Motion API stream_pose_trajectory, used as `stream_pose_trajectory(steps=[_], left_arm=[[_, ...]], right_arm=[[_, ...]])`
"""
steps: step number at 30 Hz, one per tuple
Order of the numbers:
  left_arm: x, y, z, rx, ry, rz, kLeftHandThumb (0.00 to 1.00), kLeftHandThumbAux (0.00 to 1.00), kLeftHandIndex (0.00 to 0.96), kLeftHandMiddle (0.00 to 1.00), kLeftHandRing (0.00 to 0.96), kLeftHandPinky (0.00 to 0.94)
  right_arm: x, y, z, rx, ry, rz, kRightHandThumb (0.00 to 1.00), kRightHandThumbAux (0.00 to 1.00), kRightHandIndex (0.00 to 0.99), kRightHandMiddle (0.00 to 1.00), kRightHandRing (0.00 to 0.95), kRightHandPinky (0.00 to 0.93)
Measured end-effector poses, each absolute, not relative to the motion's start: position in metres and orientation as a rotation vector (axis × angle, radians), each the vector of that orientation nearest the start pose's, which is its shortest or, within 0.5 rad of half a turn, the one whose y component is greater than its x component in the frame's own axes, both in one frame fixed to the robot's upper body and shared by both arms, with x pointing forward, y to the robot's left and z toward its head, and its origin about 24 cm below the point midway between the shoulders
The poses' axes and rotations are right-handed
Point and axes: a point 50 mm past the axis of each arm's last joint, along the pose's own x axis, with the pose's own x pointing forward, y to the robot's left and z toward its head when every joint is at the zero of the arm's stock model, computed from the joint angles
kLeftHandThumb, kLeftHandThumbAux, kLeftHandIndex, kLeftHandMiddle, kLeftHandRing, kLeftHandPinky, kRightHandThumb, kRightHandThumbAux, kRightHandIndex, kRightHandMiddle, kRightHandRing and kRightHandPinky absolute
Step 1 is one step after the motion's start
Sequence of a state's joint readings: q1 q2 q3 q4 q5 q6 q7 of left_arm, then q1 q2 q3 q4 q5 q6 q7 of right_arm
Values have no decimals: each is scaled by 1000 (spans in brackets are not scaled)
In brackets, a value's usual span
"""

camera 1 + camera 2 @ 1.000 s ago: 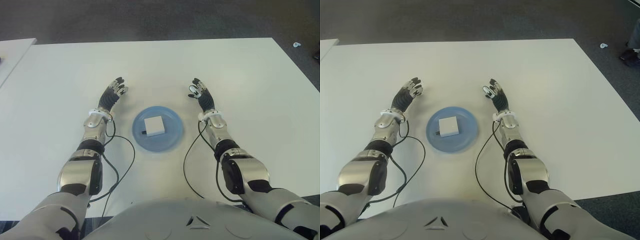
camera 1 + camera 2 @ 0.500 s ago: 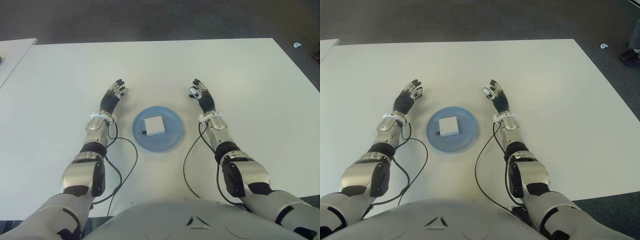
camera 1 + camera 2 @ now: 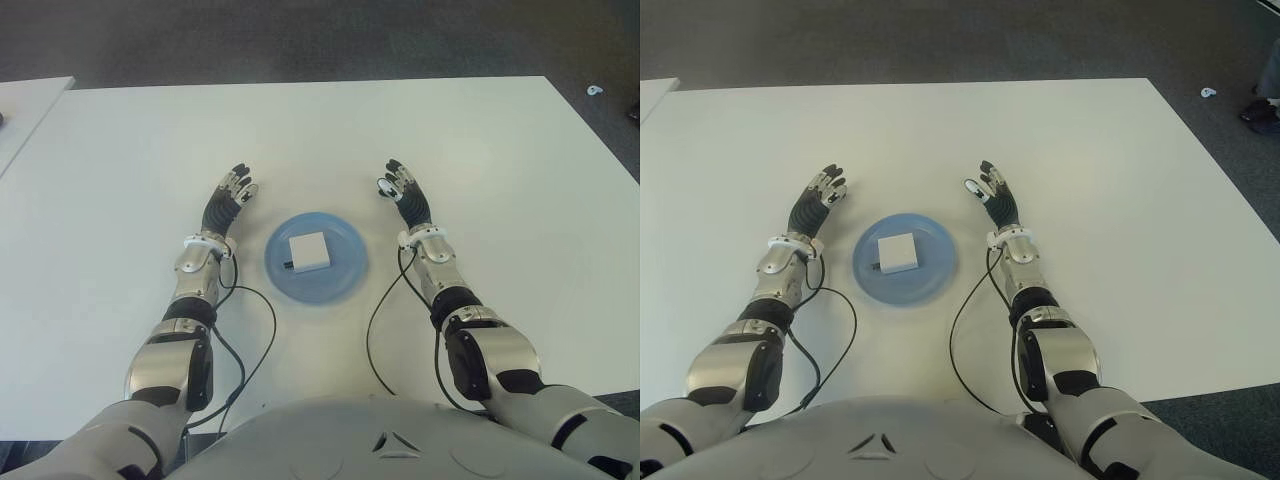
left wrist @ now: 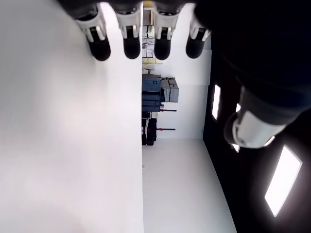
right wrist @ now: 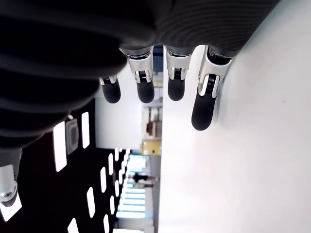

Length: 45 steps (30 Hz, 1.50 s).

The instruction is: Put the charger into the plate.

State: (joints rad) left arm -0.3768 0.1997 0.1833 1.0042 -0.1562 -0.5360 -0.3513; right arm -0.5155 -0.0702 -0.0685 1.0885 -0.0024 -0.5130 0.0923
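A white square charger [image 3: 307, 251] lies inside the round blue plate [image 3: 345, 272] on the white table, between my two arms. My left hand [image 3: 228, 197] shows to the left of the plate, fingers stretched out and holding nothing. To the plate's right is my right hand [image 3: 402, 190], also spread and empty. Both wrist views show straight fingers [image 4: 131, 34] [image 5: 146, 77] with nothing in them. Neither hand touches the plate or the charger.
The white table [image 3: 480, 140] stretches wide around the plate. A second white surface [image 3: 25, 105] stands at the far left. Black cables [image 3: 250, 330] run along both forearms onto the table. Dark floor lies beyond the far edge.
My left forearm has swung slightly inward, toward the plate, with the hand still spread. The right hand, plate and charger stay as they were.
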Motion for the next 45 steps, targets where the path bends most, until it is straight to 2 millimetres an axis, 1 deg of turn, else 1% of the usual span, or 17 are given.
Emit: stream_pose_trajectory(steps=[12,14,19,23,27,34,45], left_arm=[[277,202,-16,27,-4,-122,28,614,0,22,9,26],[272,200,-16,28,-23,-121,29,621,0,23,10,27],[250,194,-18,18,-65,-112,33,634,0,15,4,13],[241,194,-19,12,-82,-90,27,621,0,3,0,3],[240,195,-19,6,-82,-61,22,609,0,0,0,1],[245,193,-18,-3,-90,-40,24,588,0,0,0,0],[245,193,-19,-6,-86,-35,21,592,0,0,0,2]], right_arm=[[318,-149,-6,-72,64,135,27,481,0,0,0,0],[317,-150,-7,-74,62,135,27,478,0,0,0,0],[315,-153,-8,-80,64,136,26,468,0,0,0,0],[315,-156,-7,-90,64,133,24,461,0,0,0,0],[314,-156,-8,-92,66,134,23,459,0,0,0,0],[314,-157,-7,-95,61,135,22,460,0,0,0,0],[310,-158,-8,-92,56,139,19,464,0,0,0,0]])
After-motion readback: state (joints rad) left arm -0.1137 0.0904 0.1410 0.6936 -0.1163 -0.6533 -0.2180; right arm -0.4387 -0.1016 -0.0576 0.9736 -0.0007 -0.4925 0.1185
